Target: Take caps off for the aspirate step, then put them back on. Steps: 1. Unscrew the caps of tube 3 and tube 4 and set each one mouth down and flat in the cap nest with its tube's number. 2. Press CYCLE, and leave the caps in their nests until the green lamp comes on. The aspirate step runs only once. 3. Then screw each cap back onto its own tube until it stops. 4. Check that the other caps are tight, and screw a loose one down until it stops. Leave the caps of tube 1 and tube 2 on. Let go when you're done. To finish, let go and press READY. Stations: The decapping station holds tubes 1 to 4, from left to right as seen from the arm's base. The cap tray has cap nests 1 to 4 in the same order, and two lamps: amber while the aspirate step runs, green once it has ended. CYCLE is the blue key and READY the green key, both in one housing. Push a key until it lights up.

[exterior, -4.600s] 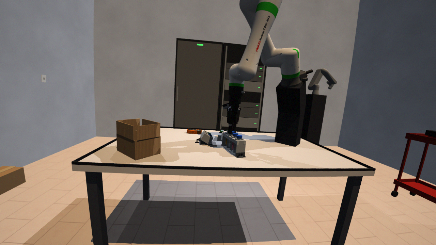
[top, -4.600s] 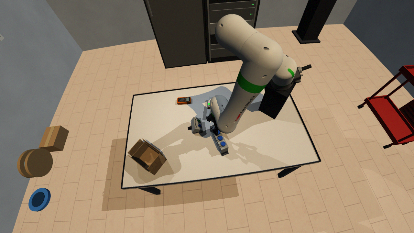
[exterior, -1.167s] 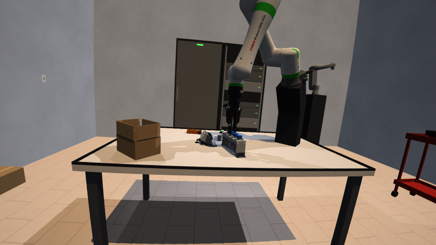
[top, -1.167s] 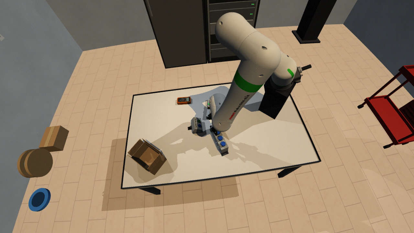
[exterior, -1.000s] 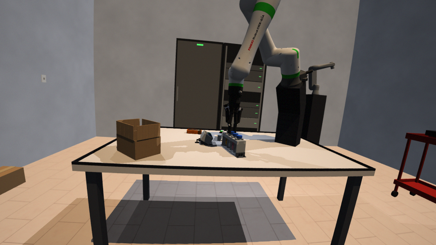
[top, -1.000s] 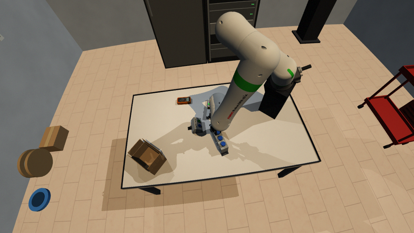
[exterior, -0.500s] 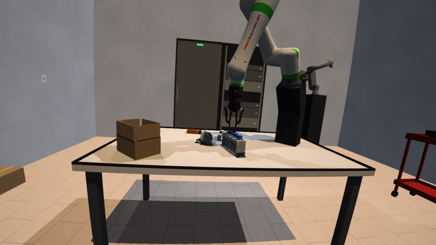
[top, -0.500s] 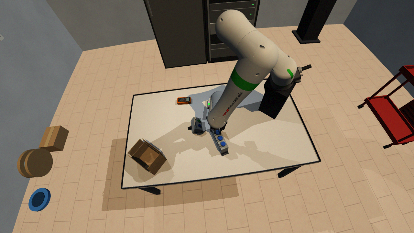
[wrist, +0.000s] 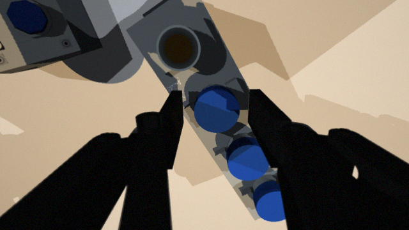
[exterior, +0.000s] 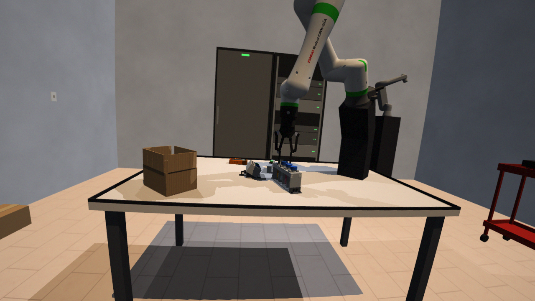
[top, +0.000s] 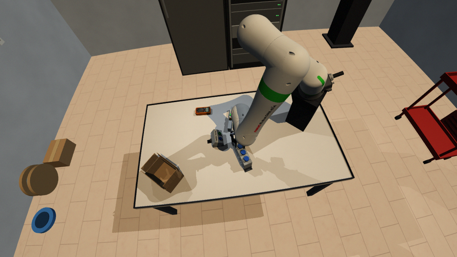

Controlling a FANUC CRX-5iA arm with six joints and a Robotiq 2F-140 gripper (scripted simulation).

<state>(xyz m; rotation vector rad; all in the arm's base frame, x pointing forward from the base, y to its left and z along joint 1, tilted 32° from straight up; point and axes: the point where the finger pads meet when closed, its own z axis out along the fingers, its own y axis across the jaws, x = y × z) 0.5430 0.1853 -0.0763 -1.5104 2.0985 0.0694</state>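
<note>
The grey decapping station [wrist: 208, 105] runs slantwise through the wrist view. It holds one open tube [wrist: 178, 48] at the far end and three tubes with blue caps. My gripper [wrist: 215, 106] is open and straddles the blue cap [wrist: 216, 108] beside the open tube. There is a small gap between the cap and each finger. The two other capped tubes [wrist: 247, 158] [wrist: 270, 201] lie nearer the camera. In the top view the station [top: 242, 156] lies under my wrist. The key housing [top: 218, 139] with the blue key [wrist: 27, 16] stands just to its left.
A green light [top: 229, 112] shows behind the arm where the cap tray is mostly hidden. A cardboard box [top: 162, 172] stands at the table's front left. An orange meter [top: 202, 110] lies at the back. The arm's black pedestal [top: 303, 108] is at the right.
</note>
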